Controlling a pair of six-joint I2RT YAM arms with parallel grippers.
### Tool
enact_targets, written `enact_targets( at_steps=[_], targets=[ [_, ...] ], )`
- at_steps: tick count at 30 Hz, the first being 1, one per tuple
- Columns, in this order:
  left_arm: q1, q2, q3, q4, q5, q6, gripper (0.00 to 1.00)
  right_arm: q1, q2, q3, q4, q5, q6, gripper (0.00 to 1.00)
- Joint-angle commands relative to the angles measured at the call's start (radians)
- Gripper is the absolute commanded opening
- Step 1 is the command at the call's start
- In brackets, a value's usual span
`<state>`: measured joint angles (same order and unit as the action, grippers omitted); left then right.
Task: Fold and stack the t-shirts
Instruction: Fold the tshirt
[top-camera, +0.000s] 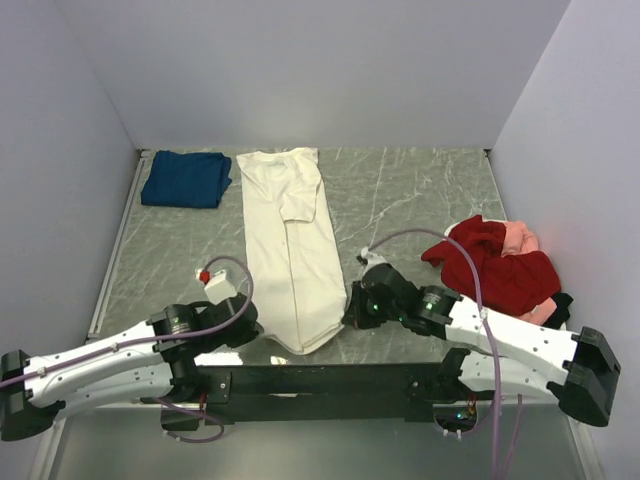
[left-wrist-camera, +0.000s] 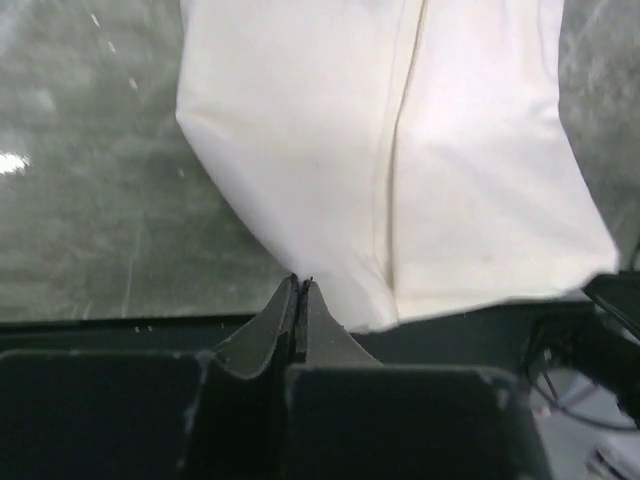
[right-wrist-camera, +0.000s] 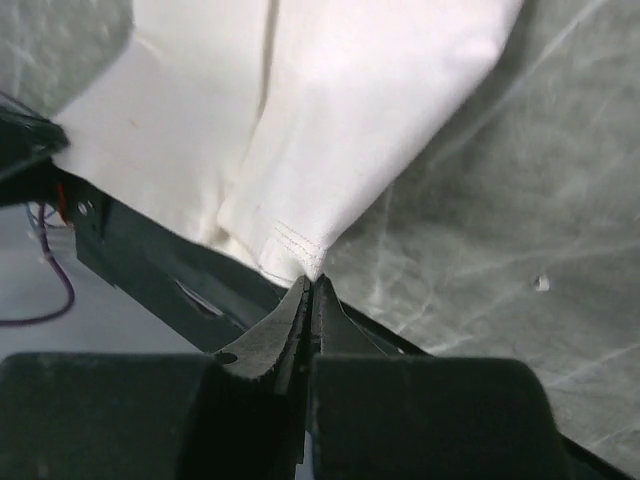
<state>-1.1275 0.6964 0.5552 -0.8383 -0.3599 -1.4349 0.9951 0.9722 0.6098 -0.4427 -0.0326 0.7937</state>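
The cream-white t-shirt (top-camera: 295, 250) lies folded into a long strip from the back of the table to its near edge. My left gripper (top-camera: 263, 336) is shut on the strip's near left corner, as the left wrist view (left-wrist-camera: 302, 282) shows against the cloth (left-wrist-camera: 400, 150). My right gripper (top-camera: 348, 318) is shut on the near right corner at the stitched hem (right-wrist-camera: 312, 282), (right-wrist-camera: 300, 120). A folded dark blue t-shirt (top-camera: 187, 178) lies at the back left. A crumpled pile with a red t-shirt (top-camera: 495, 268), a pink one (top-camera: 520, 240) and a black one (top-camera: 562, 300) sits at the right.
A small white device with a red knob (top-camera: 215, 278) sits on my left arm, left of the cream strip. Grey walls close the left, back and right sides. A dark rail (top-camera: 320, 380) runs along the near edge.
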Motion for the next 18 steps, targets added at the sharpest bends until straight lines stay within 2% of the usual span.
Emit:
enact_targets(
  at_steps=[1,3,5,9,12,18],
  targets=[
    [0.001,0.073,0.090,0.010,-0.181,0.039,0.00,-0.079,0.084,0.112,-0.002,0.066,-0.091,0.00],
    [0.035,0.101,0.115,0.068,-0.220,0.054,0.00,-0.127,0.135,0.152,0.045,0.011,-0.131,0.00],
    [0.124,0.120,0.118,0.149,-0.212,0.129,0.00,-0.174,0.216,0.227,0.067,0.010,-0.151,0.00],
    [0.333,0.217,0.117,0.393,-0.093,0.270,0.00,-0.259,0.370,0.346,0.105,-0.027,-0.195,0.00],
    [0.417,0.294,0.141,0.467,-0.090,0.290,0.00,-0.332,0.492,0.428,0.125,-0.062,-0.211,0.00],
    [0.563,0.558,0.242,0.554,-0.041,0.277,0.00,-0.421,0.718,0.623,0.130,-0.095,-0.220,0.00]
  ],
)
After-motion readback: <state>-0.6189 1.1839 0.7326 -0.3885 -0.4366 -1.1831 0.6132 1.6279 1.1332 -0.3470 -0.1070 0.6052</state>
